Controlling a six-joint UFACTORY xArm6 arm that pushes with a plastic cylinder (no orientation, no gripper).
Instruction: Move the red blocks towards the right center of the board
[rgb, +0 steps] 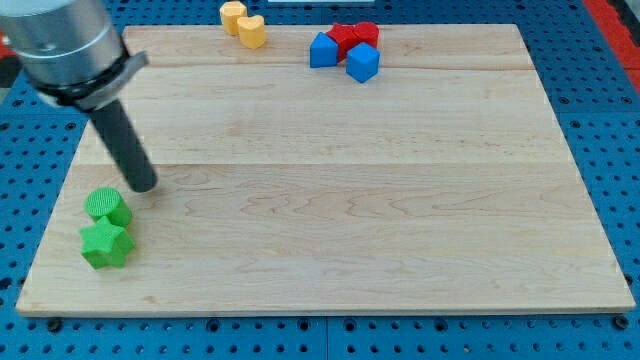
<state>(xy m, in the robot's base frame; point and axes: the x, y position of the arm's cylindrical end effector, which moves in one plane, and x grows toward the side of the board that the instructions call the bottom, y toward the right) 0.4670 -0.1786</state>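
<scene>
Worktop (330, 200) first: a pale wooden board, its grain running left to right, lying on a blue pegboard base (600, 120) dotted with holes that shows on every side. At the top left corner the arm's grey cylindrical body (65, 45) leans in, and the dark rod (122, 140) slants down from it to the board. The robot's tip (143, 185) sits near the left edge, just above and to the right of the green round block (107, 207), close to it but whether touching cannot be told. There is no claw on this arm, only the rod, so nothing is released or clenched. Directly below the round one, near the bottom left corner, lies the green star-shaped block (105, 244), the two touching or nearly so.

Over to the top edge: the two red blocks (352, 36) sit right of its middle, pressed together, shapes hard to make out. A blue block (323, 50) touches them on the left, and a blue cube (363, 62) sits just below them, touching. Two yellow blocks (243, 24) lie at the top edge left of centre, side by side, one overhanging the rim. The rod is well apart from the reds.
</scene>
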